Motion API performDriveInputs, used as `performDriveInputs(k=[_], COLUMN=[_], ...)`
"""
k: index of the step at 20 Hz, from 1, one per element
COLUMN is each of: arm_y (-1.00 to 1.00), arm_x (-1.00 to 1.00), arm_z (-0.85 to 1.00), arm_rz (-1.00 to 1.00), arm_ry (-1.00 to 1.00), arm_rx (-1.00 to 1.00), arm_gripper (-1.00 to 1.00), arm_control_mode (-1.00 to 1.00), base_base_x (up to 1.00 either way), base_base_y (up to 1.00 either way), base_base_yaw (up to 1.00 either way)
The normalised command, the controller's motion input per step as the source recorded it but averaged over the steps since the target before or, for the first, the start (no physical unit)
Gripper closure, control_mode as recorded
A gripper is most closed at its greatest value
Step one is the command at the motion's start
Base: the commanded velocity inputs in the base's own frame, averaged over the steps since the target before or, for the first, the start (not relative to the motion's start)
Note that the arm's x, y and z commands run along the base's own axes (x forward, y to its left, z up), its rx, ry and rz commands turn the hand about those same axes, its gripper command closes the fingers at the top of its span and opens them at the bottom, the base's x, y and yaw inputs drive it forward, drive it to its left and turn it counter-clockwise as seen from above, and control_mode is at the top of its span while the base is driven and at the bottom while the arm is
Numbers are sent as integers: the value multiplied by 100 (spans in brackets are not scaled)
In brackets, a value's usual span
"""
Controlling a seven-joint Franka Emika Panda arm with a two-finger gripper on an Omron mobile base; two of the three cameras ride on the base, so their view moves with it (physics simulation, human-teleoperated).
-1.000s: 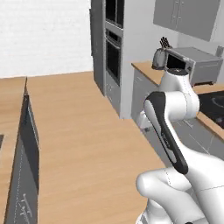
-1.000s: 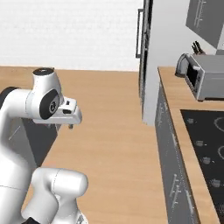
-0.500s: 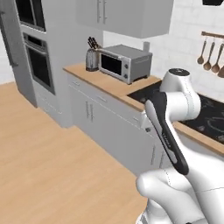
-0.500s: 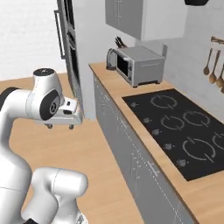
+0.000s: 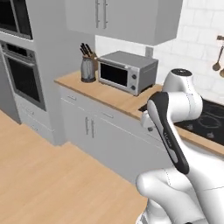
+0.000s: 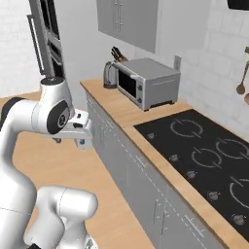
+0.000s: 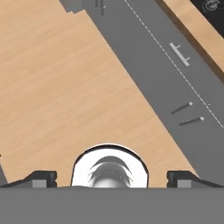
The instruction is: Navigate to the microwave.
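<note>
While the microwave (image 5: 12,15) sits at the far left above the wall oven (image 5: 24,74) — steer left, passing the silver toaster oven (image 5: 127,72); gripper (image 7: 111,178) jaws spread, empty.

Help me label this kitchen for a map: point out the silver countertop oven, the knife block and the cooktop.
Silver countertop oven (image 5: 114,74): left base view, on its dark glass door.
Knife block (image 5: 88,68): left base view, on its dark handles.
Cooktop (image 6: 206,155): right base view, on the black glass between burner rings.
</note>
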Motion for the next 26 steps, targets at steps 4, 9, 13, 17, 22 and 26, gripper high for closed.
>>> performDriveInputs(k=[4, 9, 13, 17, 22, 26], arm_y=[0, 0, 0, 0, 0, 0], arm_x=[0, 0, 0, 0, 0, 0], arm_z=[0, 0, 0, 0, 0, 0], arm_rz=[0, 0, 0, 0, 0, 0], arm_ry=[0, 0, 0, 0, 0, 0], arm_rx=[0, 0, 0, 0, 0, 0], arm_gripper=[-100, -100, -100, -100, -100, -100], arm_control_mode=[100, 100, 100, 100, 100, 100], base_base_x=[100, 92, 76, 59, 29, 26], base_base_y=[100, 100, 100, 100, 100, 100], base_base_yaw=[-25, -32, -35, -29, -26, -26])
